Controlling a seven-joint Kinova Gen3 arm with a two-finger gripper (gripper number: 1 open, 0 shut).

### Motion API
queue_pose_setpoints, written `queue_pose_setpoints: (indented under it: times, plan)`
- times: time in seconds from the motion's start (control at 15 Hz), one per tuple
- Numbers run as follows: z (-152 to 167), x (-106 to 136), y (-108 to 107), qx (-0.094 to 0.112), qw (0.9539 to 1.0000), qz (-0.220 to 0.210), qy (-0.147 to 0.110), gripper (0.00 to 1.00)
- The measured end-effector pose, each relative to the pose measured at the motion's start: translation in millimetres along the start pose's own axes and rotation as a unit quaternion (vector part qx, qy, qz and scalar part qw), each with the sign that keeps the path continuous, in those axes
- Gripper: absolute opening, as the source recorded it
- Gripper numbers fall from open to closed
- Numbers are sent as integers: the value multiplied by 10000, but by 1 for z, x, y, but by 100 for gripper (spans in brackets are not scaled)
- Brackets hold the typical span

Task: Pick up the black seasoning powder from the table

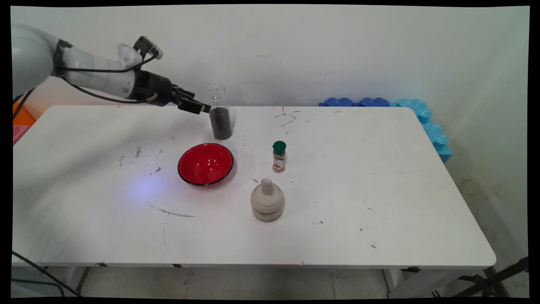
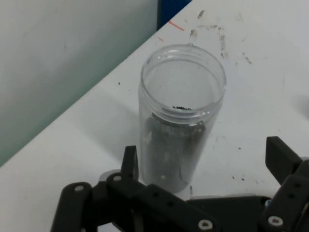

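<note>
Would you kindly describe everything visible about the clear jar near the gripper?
The clear jar is a tall, transparent, plastic-looking cylinder with no lid, its mouth open. Dark granules fill roughly its lower half. It stands upright on the white table near the far edge, behind the red bowl. The open gripper is not yet around it; contact cannot be told.

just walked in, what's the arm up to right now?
The gripper is open and level with a lidless clear jar partly filled with dark grains, standing near the table's far edge. In the hand view the jar sits just ahead of the spread fingers, not yet clamped. In front of the jar are a red bowl, a green-capped spice bottle and a beige lidded pot, all untouched.
</note>
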Motion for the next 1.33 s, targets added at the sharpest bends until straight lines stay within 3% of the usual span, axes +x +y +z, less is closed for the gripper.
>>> queue_pose_setpoints:
  times: [1.33]
  plan:
    - [55, 7, -8, -18, 9989, 454, 77, 100]
